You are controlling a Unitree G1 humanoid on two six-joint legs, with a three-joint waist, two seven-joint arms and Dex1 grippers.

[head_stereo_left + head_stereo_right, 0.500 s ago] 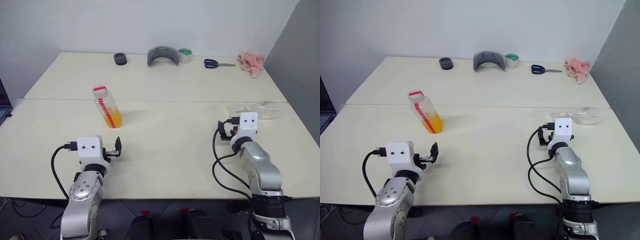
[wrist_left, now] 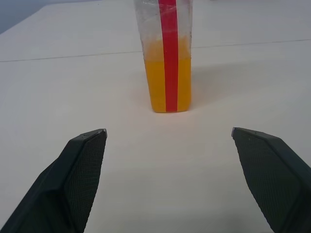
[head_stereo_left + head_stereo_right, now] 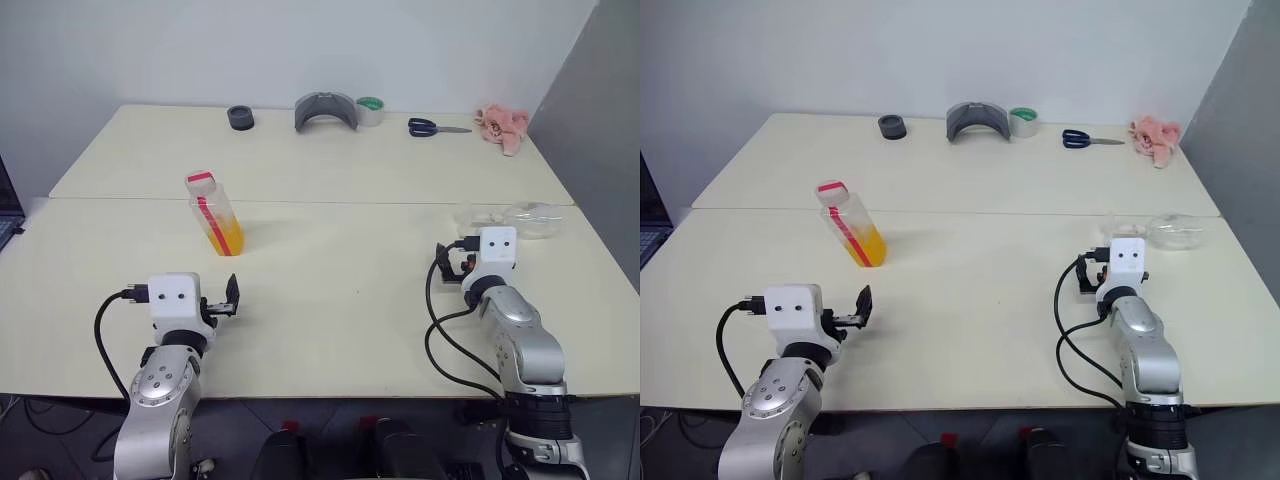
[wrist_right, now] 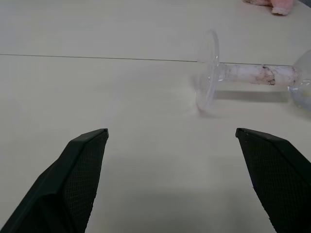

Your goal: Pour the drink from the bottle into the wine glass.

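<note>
A small clear plastic bottle (image 3: 214, 212) with a red-and-white cap and a red strip down its side is standing on the pale cream tabletop (image 3: 330, 290). It is standing on its base with its cap up, so its long side is running up and down. In the head views it is looking a little tilted, with the cap leaning away from the wine glass. The orange-yellow drink (image 2: 167, 77) is filling the lower part of the bottle.

The clear wine glass (image 3: 510, 218) with a thin stem and a round foot is lying on its side, well apart from the bottle, near the grey wall. Its long side is running flat along the tabletop. The round foot (image 4: 208, 76) is pointing toward the bottle and the bowl is pointing away from it.

The left gripper (image 2: 170, 138) is hanging near the bottle, pointing right at it, not touching. Its jaws are wide apart with nothing between them. The right gripper (image 4: 172, 136) is hanging far from the bottle, near the foot of the glass, not touching it. Its jaws are wide apart too, with nothing in them.
</note>
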